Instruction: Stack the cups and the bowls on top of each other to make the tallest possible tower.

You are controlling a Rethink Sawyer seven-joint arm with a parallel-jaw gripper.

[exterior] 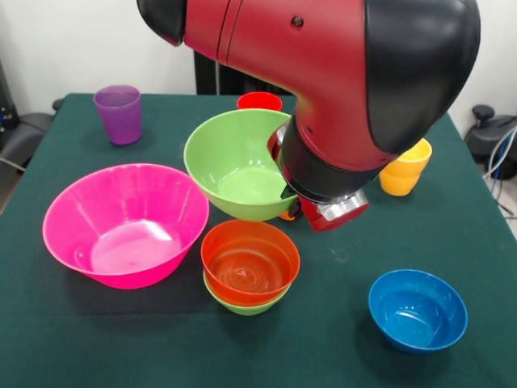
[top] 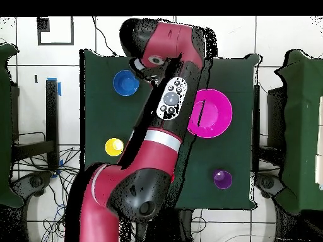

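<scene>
The huge pink bowl [exterior: 125, 222] [top: 211, 113] stands at the left. Beside it, the large lime green bowl [exterior: 234, 166] is held in the air over mid table. In front of that, the red-orange bowl [exterior: 250, 260] is nested in a smaller green bowl [exterior: 242, 307]. A blue bowl [exterior: 418, 309] [top: 125, 82] stands alone at the front right. The purple cup [exterior: 118, 113] [top: 222, 179] is at the back left, and a red cup [exterior: 259, 101] peeks over the green bowl. A yellow cup [exterior: 414, 152] [top: 114, 147] appears to sit in an orange cup [exterior: 398, 182]. My gripper [exterior: 311, 212] is well above the table at the large green bowl's right rim, mostly hidden by the wrist.
The bulky red and black arm [exterior: 339, 89] [top: 161, 126] hangs over mid table and hides the middle bowls in the overhead view. A dark green cloth [exterior: 339, 339] covers the table. A chair and cables stand off the table's right edge.
</scene>
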